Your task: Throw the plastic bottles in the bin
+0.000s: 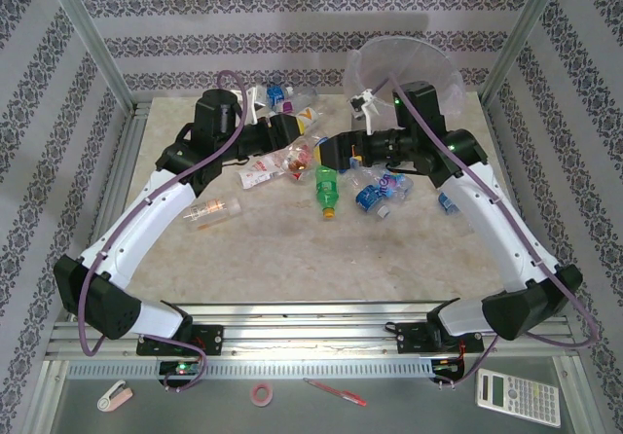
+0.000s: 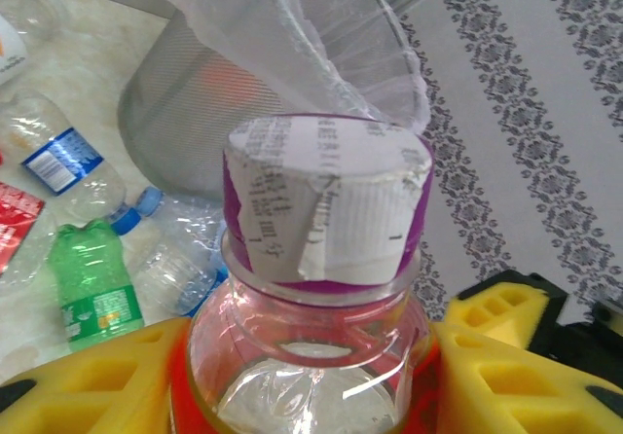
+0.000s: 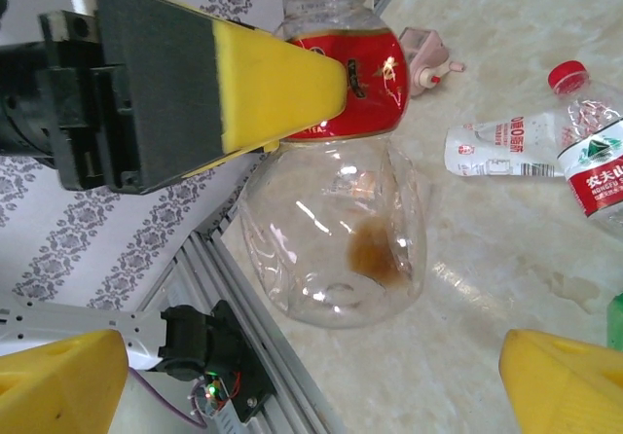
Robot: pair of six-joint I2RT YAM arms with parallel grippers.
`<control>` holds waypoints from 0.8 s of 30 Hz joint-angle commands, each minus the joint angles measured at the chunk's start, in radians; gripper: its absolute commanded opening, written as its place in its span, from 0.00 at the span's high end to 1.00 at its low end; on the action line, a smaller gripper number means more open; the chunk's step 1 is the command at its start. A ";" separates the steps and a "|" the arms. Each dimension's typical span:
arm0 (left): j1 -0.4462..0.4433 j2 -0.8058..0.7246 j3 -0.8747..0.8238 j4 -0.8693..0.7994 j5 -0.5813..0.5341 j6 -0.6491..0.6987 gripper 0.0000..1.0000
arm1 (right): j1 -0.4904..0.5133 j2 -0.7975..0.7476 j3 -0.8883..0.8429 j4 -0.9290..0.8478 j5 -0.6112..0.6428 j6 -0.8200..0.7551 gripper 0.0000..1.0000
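Note:
My left gripper (image 2: 307, 380) is shut on a clear plastic bottle (image 2: 321, 210) with a purple cap and a red label, its yellow fingers (image 2: 492, 356) pressing both sides. The same bottle (image 3: 331, 230) hangs off the table in the right wrist view, with a brown residue inside. From above, this bottle (image 1: 300, 154) is mid-table. My right gripper (image 3: 321, 371) is open, facing the bottle from below, and stands just right of it (image 1: 338, 152). The bin (image 1: 419, 64) sits at the back right, its bag-lined rim (image 2: 292, 25) beyond the cap. Several bottles lie around: green (image 1: 326, 191), blue-labelled (image 1: 375, 193), orange-labelled (image 1: 209, 210).
A small pinkish boxy object (image 3: 428, 59) lies on the table near two red-and-white labelled bottles (image 3: 506, 147). Aluminium rails (image 1: 311, 337) run along the near edge. A calculator (image 1: 516, 395), a tape roll (image 1: 261, 393) and a red pen (image 1: 336, 392) lie in front of them.

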 commanded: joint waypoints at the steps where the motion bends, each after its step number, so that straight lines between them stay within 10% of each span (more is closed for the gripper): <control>1: -0.021 0.008 0.032 0.088 0.034 0.001 0.62 | 0.023 0.016 -0.005 0.013 -0.015 -0.032 0.02; 24: -0.098 0.051 0.021 0.315 0.201 -0.058 0.62 | 0.053 0.017 -0.059 0.059 -0.020 -0.072 0.05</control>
